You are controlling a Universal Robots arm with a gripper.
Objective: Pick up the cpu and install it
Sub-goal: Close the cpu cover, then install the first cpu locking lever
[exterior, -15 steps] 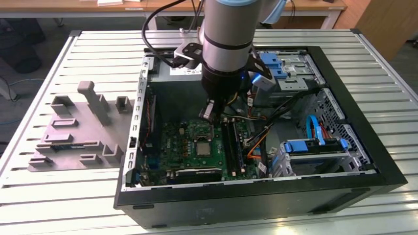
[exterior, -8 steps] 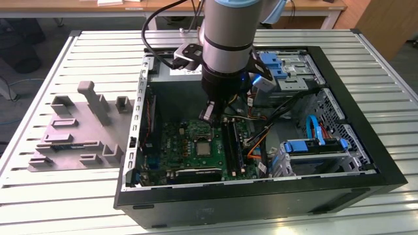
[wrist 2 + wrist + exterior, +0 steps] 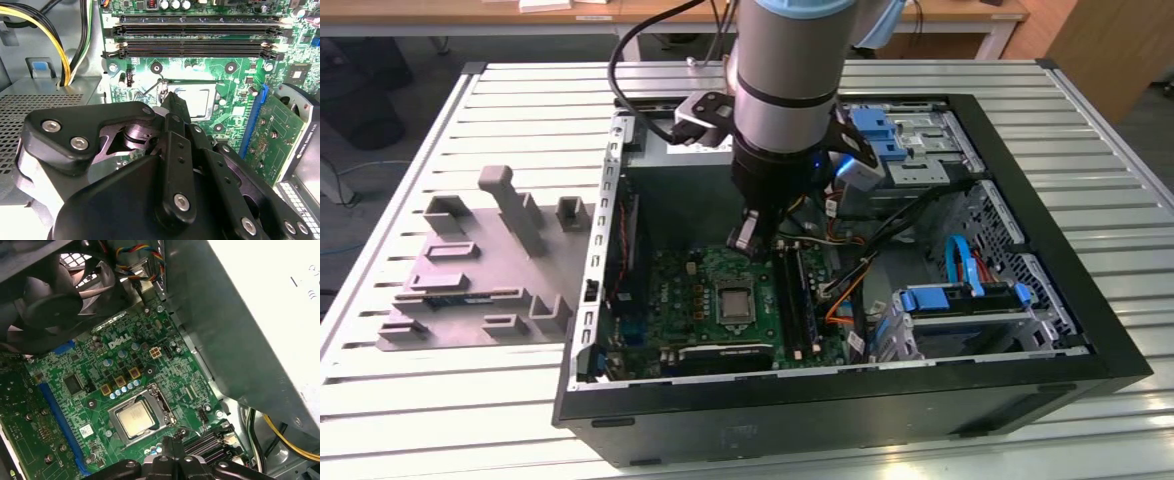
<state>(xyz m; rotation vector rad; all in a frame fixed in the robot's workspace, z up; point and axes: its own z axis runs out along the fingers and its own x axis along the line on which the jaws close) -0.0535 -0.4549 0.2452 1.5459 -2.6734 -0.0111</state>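
The cpu is a small square chip with a pale metal top. It lies flat inside the silver socket frame on the green motherboard, and appears in the second wrist view and the exterior view as well. My gripper hangs inside the open computer case, just above the board and beside the socket. In the second wrist view its black fingers meet at one tip next to the socket's wire lever. Nothing shows between them.
A grey power-supply box and a black fan crowd the socket. Memory slots run past it, and yellow cables hang nearby. Blue drive cages fill the case's right. A grey tray with posts lies outside.
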